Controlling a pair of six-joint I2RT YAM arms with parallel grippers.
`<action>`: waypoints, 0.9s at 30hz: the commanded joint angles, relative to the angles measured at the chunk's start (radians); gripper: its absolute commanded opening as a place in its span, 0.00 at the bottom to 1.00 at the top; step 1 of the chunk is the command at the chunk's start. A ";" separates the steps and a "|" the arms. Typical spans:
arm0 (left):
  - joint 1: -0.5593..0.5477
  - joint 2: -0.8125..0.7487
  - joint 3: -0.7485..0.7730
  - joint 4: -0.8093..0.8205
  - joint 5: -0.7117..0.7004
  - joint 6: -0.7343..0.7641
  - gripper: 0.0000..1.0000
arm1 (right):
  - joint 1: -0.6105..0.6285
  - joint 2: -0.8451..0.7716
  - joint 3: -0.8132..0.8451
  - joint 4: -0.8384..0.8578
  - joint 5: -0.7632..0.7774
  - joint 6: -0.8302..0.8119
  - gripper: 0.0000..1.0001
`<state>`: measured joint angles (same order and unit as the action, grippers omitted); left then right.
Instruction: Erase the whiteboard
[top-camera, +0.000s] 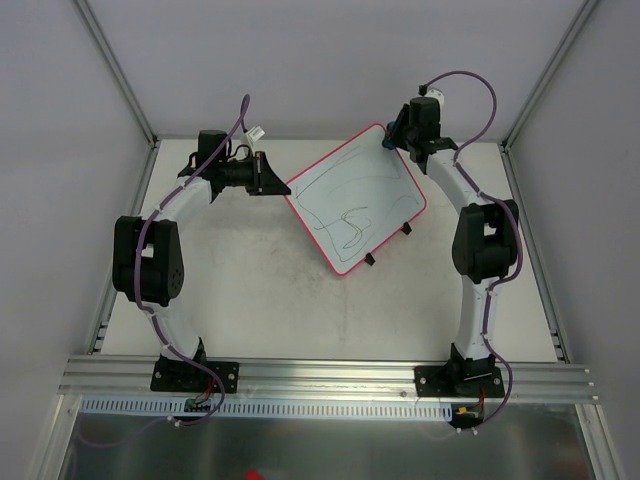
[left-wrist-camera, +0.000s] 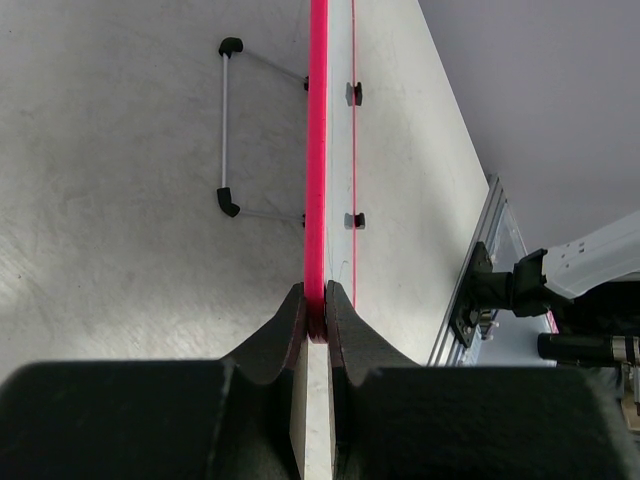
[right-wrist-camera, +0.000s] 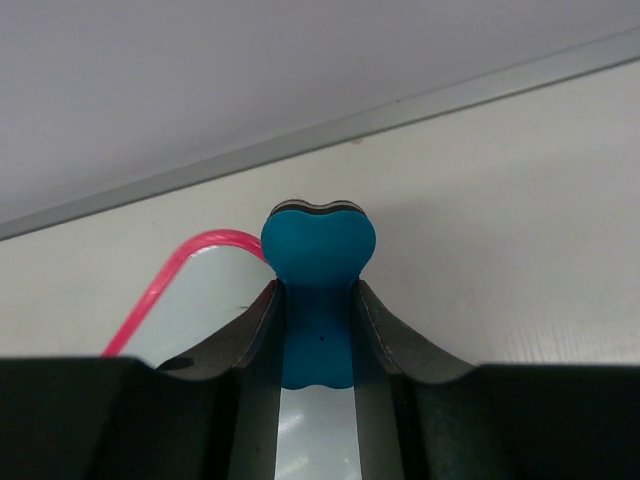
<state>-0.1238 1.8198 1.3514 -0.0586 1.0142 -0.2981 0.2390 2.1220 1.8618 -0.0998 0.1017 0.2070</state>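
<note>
Scribbles in dark ink (loops and long strokes) cover most of the large white rounded-rectangle whiteboard with the thin pink-red rim (top-camera: 355, 205). It is held turned at an angle toward the far edge of the pale grey table (top-camera: 250, 300), right of the middle. One corner points at the far edge of the table. Two small black feet (top-camera: 368, 259) stick out from the board's near right edge.

The left gripper (left-wrist-camera: 316, 300) reaches in from the left. Its two dark fingers are clamped onto the pink rim at the board's left corner. In the left wrist view the board runs edge-on away from the fingers, and a thin wire stand with black end caps (left-wrist-camera: 224, 130) shows beside it. The board is lifted off the table.

The right gripper (right-wrist-camera: 318, 290) hangs at the board's far corner, squeezed around a small blue bone-shaped eraser (right-wrist-camera: 318, 250). The eraser's lobed end pokes out past the fingertips. The rounded pink corner of the board shows just left of the eraser. Whether the eraser touches the white surface cannot be told.
</note>
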 joint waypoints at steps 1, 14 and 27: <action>-0.017 -0.014 0.037 0.011 0.060 0.083 0.00 | 0.009 0.025 0.046 0.160 -0.065 0.046 0.00; -0.017 -0.017 0.048 -0.007 0.066 0.093 0.00 | 0.025 0.081 0.114 0.198 -0.066 0.031 0.00; -0.017 -0.007 0.064 -0.010 0.064 0.096 0.00 | 0.098 -0.074 -0.102 0.155 -0.188 -0.191 0.00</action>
<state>-0.1257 1.8198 1.3666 -0.0937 1.0153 -0.2920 0.2798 2.1067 1.7897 0.1127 -0.0135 0.1184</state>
